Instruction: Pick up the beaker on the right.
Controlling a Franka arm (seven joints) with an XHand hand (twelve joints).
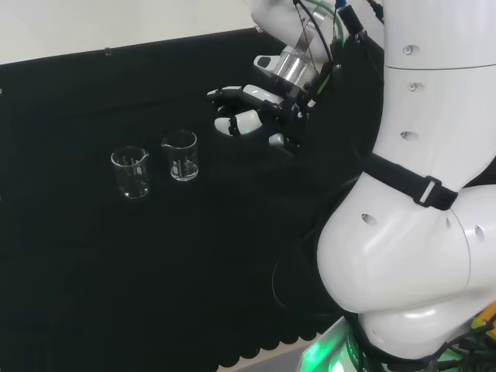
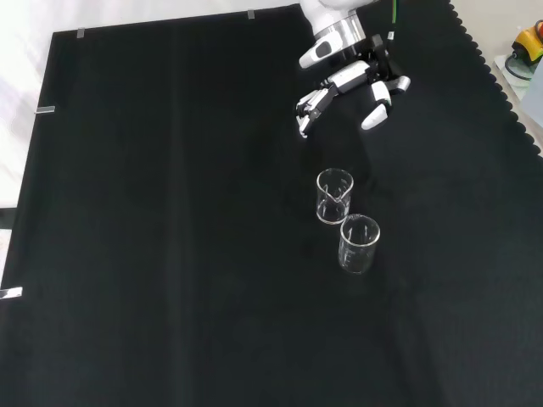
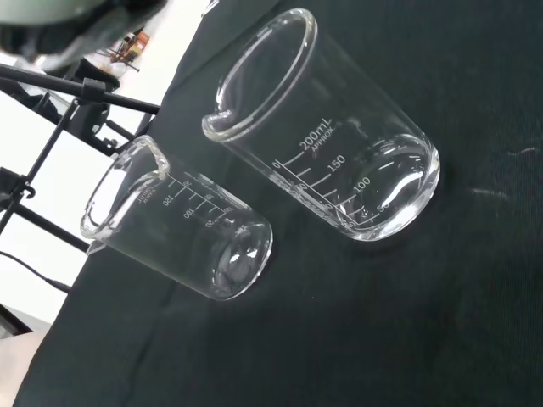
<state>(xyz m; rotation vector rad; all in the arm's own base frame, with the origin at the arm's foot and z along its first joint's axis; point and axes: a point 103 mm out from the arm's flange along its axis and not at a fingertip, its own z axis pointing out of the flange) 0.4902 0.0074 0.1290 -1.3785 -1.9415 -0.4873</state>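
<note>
**Hand apart, two beakers on the cloth**

My hand [image 1: 260,116] hangs above the black cloth [image 1: 93,263] with fingers spread and empty. In the head view, the right beaker [image 1: 180,156] stands upright just left of my hand, apart from it. The left beaker [image 1: 130,171] stands just beside it.

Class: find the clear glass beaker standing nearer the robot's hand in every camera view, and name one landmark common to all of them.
Head view: the nearer clear glass beaker is the right one of the pair, left of the hand.
Front view: the upper one, below the hand.
Wrist view: the larger, closer one.
Shared landmark: the second clear glass beaker beside it.
</note>
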